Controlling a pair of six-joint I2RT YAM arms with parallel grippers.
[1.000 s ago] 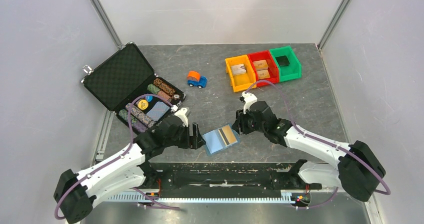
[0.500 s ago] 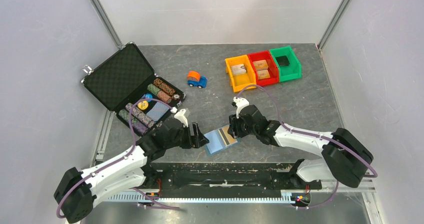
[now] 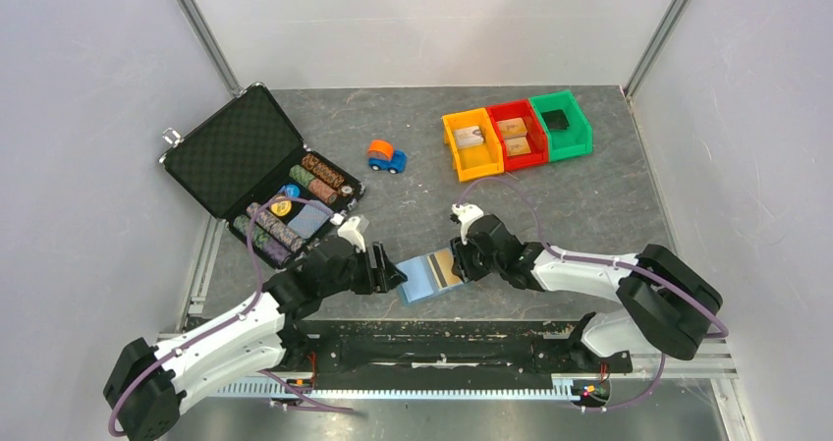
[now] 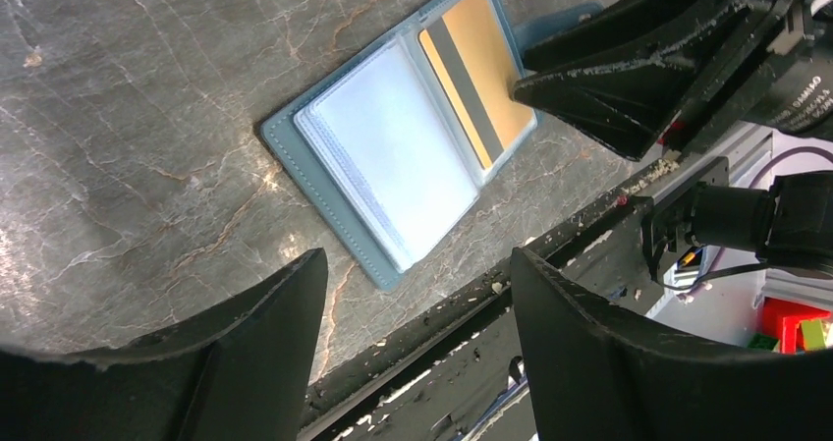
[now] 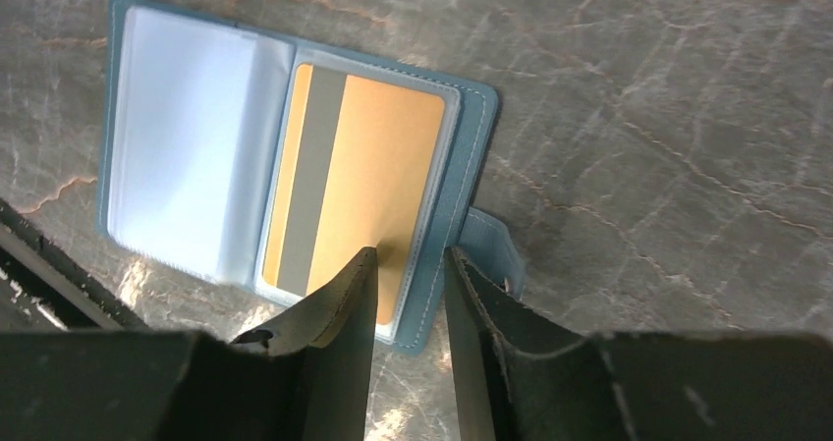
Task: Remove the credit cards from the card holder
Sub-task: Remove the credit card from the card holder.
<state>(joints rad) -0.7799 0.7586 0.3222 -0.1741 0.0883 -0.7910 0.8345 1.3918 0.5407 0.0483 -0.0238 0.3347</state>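
Observation:
The light-blue card holder (image 3: 420,280) lies open and flat near the table's front edge. A gold card with a grey stripe (image 3: 448,264) sits in its right pocket. The left half shows clear empty-looking sleeves (image 4: 393,156). My right gripper (image 3: 468,261) is low over the holder's right edge. Its jaws stand a narrow gap apart (image 5: 411,254): one fingertip (image 5: 365,264) rests on the gold card (image 5: 378,166), the other is over the closing tab (image 5: 491,240). My left gripper (image 3: 395,276) is wide open and empty (image 4: 417,259), just left of the holder.
An open black case (image 3: 228,152) with poker chips lies at the back left. A blue-and-orange toy car (image 3: 386,155) stands mid-table. Orange (image 3: 472,144), red (image 3: 518,132) and green (image 3: 562,122) bins stand at the back right. The table's front rail (image 4: 550,254) runs right beside the holder.
My right gripper has moved down onto the holder's right edge, its tip now on the gold card. The left gripper has barely shifted. The holder has stayed put.

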